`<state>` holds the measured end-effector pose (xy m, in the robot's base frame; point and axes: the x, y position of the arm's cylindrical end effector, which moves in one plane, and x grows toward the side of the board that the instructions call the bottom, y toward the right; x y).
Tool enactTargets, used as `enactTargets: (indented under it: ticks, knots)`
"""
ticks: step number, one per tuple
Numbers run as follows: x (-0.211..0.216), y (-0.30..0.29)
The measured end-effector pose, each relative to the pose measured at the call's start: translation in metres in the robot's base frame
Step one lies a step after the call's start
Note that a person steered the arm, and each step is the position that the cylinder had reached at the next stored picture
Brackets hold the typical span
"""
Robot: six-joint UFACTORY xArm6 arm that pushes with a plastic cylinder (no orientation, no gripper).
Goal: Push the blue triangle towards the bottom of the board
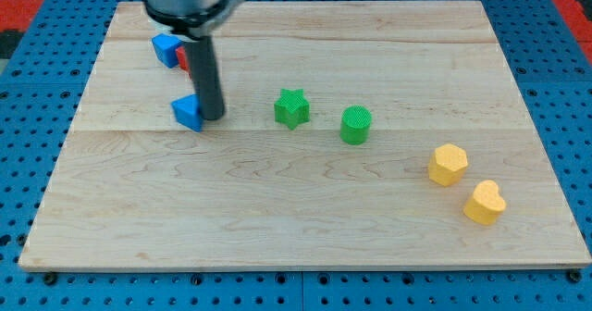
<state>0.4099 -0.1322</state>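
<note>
Wooden board (305,209), pale, lying on a blue perforated surface (28,89) that fills the frame's edges.

Rod: dark, upright, descending from a grey mount at the upper left of the frame. It has no jaws and grasps nothing; my tip (213,117) rests on the board, pressed against the right side of the blue triangle (188,113).

Blue triangle: left of centre, in the upper half of the board.

Blue block (166,48): upper left; exact shape unclear.

Red block (183,59): just beside the blue block, mostly hidden behind the rod.

Green star (291,107): right of my tip, near mid-board.

Green cylinder (355,124): near the star, on its right.

Yellow block (448,164): hexagonal, right side.

Yellow heart (485,202): just beside it, lower right.
</note>
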Motion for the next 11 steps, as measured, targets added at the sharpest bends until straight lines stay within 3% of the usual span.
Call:
enactTargets:
  ticks: [2, 3, 7, 8, 9, 10, 11]
  knots:
    - [-0.047, -0.054]
    - [-0.074, -0.054]
    - [-0.003, -0.088]
    - [0.016, -0.069]
    - [0.034, 0.0]
    - [0.078, 0.014]
    - [0.096, -0.016]
